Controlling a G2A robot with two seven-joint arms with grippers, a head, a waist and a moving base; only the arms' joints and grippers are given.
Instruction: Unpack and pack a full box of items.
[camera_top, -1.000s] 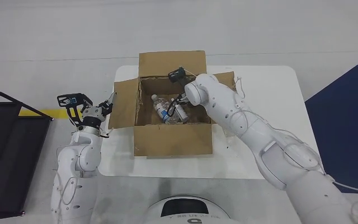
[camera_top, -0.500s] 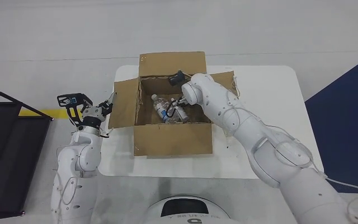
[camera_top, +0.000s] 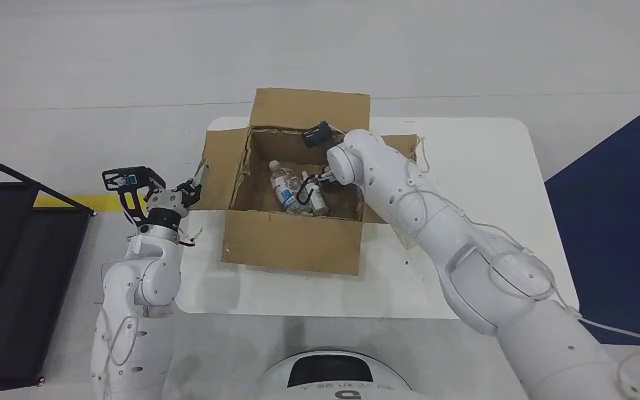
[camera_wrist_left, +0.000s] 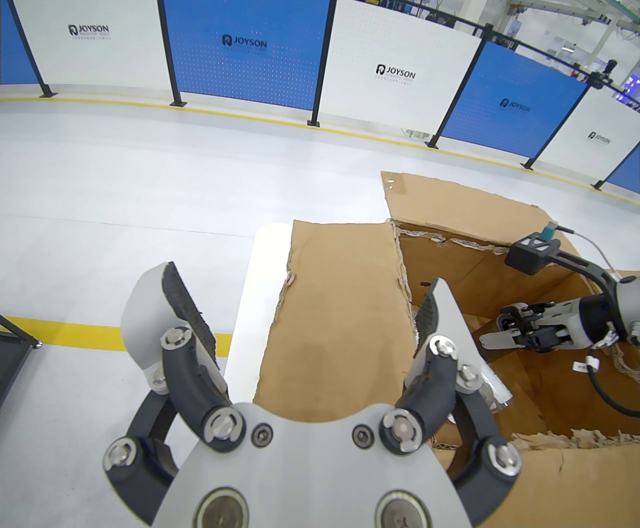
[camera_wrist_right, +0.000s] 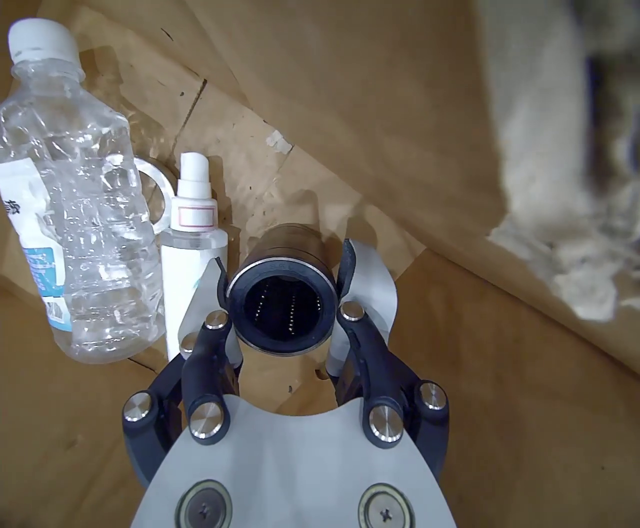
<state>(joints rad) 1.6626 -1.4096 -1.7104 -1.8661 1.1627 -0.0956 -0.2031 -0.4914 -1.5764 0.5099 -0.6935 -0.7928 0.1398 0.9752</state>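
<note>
Right wrist view: the job right now looks like lifting the black metal tube (camera_wrist_right: 282, 305) out of the cardboard box (camera_wrist_right: 360, 130). To do it well, I think the right gripper (camera_wrist_right: 282, 260) should hold on tight, because the tube is round and smooth and could slip or roll. It should go straight up. The white spray bottle (camera_wrist_right: 192, 235) lies just beside the tube, so a sideways pull could bump it. The arm should also stay off the box walls, since the box is light and could slide on the table (camera_top: 470, 180).

The right gripper is pinching the tube, one finger on each side, with the open end of the tube facing the camera. The tube sits low, near the box floor. Past the spray bottle lies a silver ring (camera_wrist_right: 152, 190), and next to that a clear water bottle (camera_wrist_right: 75, 200) on its side.

The left gripper (camera_wrist_left: 302, 295) is spread wide and holds nothing. It hangs just outside the box, near the side flap (camera_wrist_left: 340, 310).
</note>
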